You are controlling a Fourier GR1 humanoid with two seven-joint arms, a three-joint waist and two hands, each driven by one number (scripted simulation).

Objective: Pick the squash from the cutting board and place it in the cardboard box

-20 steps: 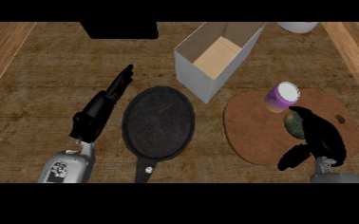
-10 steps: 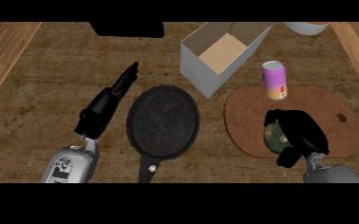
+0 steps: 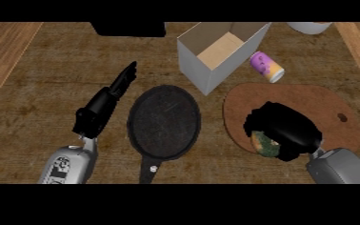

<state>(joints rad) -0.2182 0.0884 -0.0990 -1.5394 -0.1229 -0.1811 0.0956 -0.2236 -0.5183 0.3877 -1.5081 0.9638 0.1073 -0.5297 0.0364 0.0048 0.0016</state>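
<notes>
The squash (image 3: 264, 143), dark green with yellow mottling, lies on the brown cutting board (image 3: 316, 104) at the right. My right hand (image 3: 287, 128) covers it with fingers curled round it, so only its lower left part shows. The open cardboard box (image 3: 211, 57) stands behind the board, to its upper left. My left hand (image 3: 105, 103) rests open at the left, fingers straight and pointing away, holding nothing.
A black frying pan (image 3: 164, 121) lies between the two hands, handle toward me. A purple and white can (image 3: 267, 66) lies tipped beside the box at the board's far edge. A white bowl (image 3: 309, 27) sits at the far right, a dark object (image 3: 130, 28) at the back.
My right hand has closed down over the squash on the board. The purple can, upright before, now lies tipped next to the box. The view has shifted slightly.
</notes>
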